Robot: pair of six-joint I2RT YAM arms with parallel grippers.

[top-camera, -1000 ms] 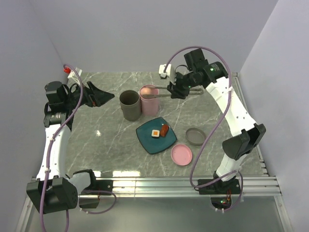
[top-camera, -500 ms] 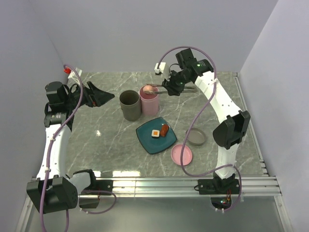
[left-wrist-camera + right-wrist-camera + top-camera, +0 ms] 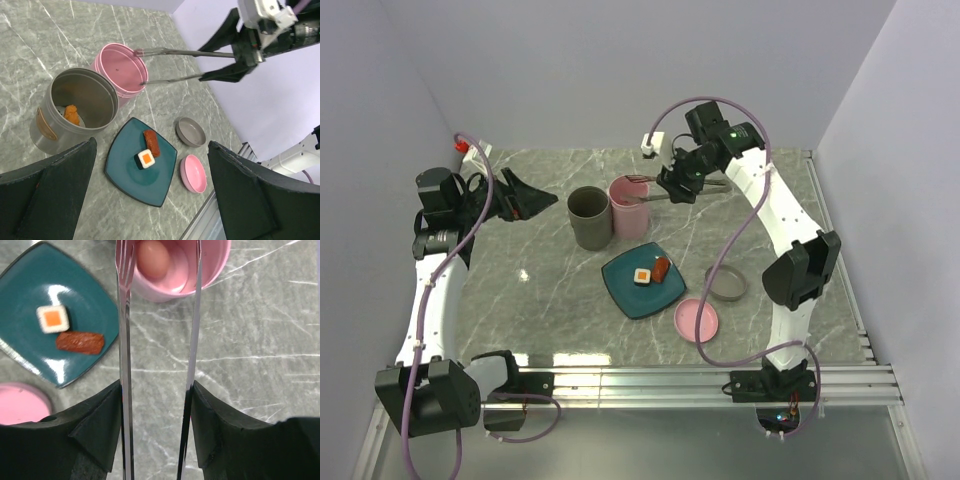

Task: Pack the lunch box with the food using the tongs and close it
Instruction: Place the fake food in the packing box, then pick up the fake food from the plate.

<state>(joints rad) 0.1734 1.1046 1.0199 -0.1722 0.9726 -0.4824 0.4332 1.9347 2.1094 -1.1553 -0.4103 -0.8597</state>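
My right gripper [image 3: 682, 185] [image 3: 156, 390] is opening on the silver tongs [image 3: 645, 187] [image 3: 124, 340], one finger pressing each arm. The tongs' arms stand apart, with their tips over the lunch box's pink cup [image 3: 628, 205] [image 3: 210, 265]. The pale pink egg [image 3: 153, 257] lies loose inside that cup. An orange nugget [image 3: 71, 114] sits in the grey tin [image 3: 589, 217] [image 3: 82, 107] beside it. The sausage [image 3: 662, 268] [image 3: 152, 143] and the white-and-orange block [image 3: 642, 276] [image 3: 146, 159] rest on the teal plate [image 3: 625, 295]. My left gripper [image 3: 525, 197] hangs open and empty at the far left.
A pink lid [image 3: 696, 320] [image 3: 193, 173] and a grey lid [image 3: 725, 282] [image 3: 190, 132] lie on the marble table right of the plate. A metal rail runs along the table's near edge.
The right arm has reached further left, so the tongs' tips now sit over the pink cup. The tongs' arms have spread and the egg lies free in the cup. The left arm is still.
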